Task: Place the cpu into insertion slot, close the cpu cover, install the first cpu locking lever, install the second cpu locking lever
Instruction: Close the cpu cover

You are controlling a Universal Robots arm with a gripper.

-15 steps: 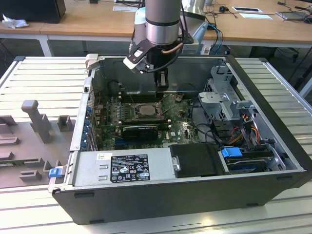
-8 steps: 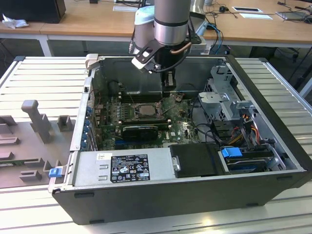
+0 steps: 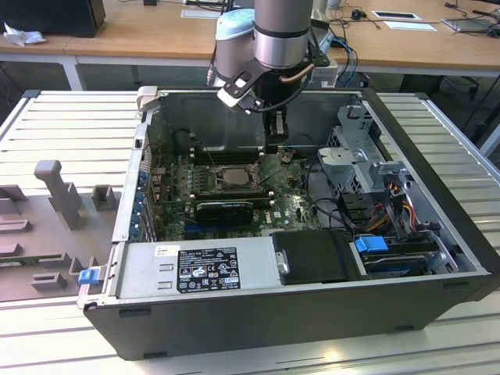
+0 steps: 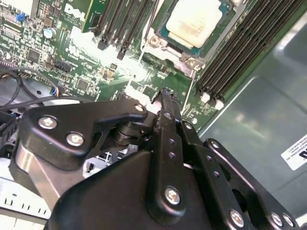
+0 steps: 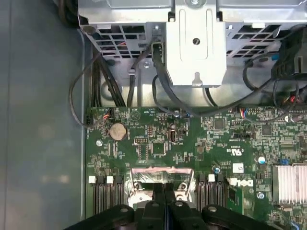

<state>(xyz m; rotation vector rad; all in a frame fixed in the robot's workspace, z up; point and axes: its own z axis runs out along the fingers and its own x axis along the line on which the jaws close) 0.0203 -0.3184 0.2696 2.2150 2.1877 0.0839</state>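
A ribbed silvery bench point(image 3: 70, 125) carries an open black computer case point(image 3: 312, 320) lying on its side; on the exterior view's left stand grey moulded blocks point(image 3: 58, 191), perhaps fixtures.

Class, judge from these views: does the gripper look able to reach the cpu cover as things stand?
Likely yes. The gripper hangs low inside the open computer case, close beside the cpu cover, with only motherboard between them and nothing standing in the way.

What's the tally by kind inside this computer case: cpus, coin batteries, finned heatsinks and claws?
cpu: 1
coin battery: 1
finned heatsink: 1
claw: 1
Total: 4
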